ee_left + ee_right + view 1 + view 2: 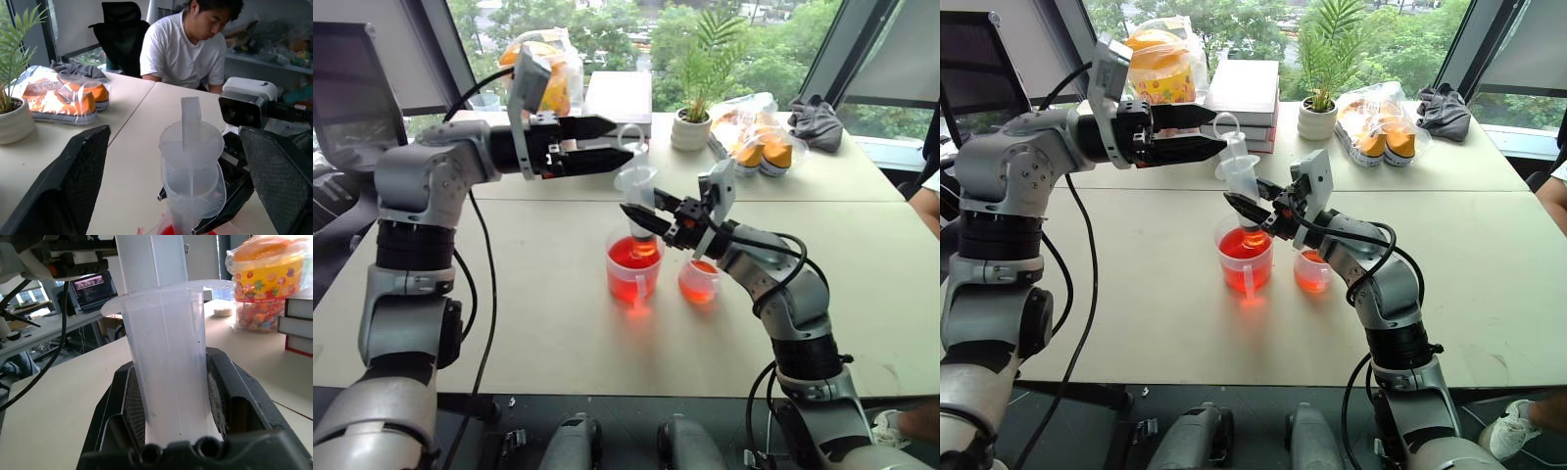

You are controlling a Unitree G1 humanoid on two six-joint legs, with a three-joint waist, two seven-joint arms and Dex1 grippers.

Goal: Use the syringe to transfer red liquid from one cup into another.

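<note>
Over larger cup (633, 269) | right end effector (646, 221) grips syringe (637, 192) | left end effector (619, 139) agape

So taking the larger cup (633, 266) as the anchor: the smaller cup (698, 280) sits just right of it on the table (538, 323), the syringe (639, 196) stands upright over it with its tip down inside, and way behind it near the table's far edge are a potted plant (693, 125), a stack of books (619, 98) and bagged stuff (754, 132) off to the right
</note>
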